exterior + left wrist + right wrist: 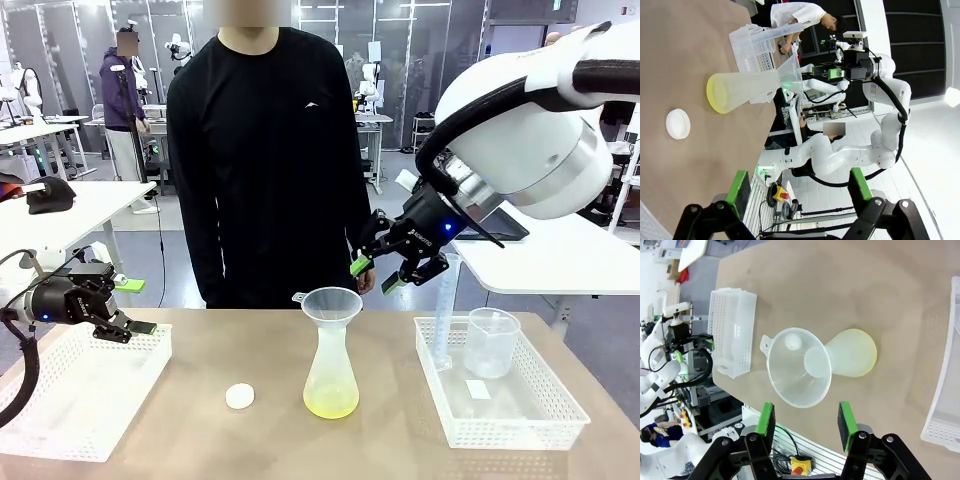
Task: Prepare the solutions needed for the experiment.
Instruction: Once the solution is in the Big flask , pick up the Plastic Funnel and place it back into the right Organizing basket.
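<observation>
Flask (pixel 331 370), funnel (pixel 332 303) on top, holds shallow yellow-green solutions (pixel 331 404)

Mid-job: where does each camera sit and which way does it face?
Front view: fixed on the robot's side, facing across the table at the person; left claw by the left basket, right claw above the funnel.
Left wrist view: on the left wrist, facing along the table at flask and cap; own open claw below.
Right wrist view: on the right wrist, facing down into the funnel; own open claw below.
Shared: both wrist views show the flask's yellowish liquid.
</observation>
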`<state>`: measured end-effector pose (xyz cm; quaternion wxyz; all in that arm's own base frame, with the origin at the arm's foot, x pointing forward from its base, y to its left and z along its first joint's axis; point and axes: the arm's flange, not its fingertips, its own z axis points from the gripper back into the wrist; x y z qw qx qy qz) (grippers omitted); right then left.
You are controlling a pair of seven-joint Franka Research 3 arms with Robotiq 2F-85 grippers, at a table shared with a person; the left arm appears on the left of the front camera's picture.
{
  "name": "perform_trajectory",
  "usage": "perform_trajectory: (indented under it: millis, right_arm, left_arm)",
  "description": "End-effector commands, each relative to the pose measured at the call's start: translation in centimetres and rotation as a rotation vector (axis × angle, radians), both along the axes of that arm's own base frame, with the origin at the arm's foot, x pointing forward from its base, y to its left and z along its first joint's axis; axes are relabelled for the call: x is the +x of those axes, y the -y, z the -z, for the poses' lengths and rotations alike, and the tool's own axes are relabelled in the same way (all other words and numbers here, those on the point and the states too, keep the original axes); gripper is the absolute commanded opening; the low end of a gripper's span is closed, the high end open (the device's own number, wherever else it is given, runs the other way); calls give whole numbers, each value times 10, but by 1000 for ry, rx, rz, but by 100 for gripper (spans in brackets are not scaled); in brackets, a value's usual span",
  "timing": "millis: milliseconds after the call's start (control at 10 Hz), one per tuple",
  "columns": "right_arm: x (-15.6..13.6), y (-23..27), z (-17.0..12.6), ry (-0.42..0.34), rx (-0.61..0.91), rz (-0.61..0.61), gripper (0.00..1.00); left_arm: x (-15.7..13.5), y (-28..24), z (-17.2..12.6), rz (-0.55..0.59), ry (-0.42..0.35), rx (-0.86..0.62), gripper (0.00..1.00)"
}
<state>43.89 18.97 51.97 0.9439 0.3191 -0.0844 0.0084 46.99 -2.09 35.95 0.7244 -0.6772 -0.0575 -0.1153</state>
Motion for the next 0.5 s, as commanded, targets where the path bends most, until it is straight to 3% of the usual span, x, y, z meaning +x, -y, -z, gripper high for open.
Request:
perform_trajectory:
  millis: [0,400]
  right_arm:
    - [5,-12,-2,-15,-47,54,64]
    - [9,-18,13,-32,-64,62,64]
  left_arm:
    - [0,0,-1,3,11,3,100]
    - [0,0,-1,3,11,3,100]
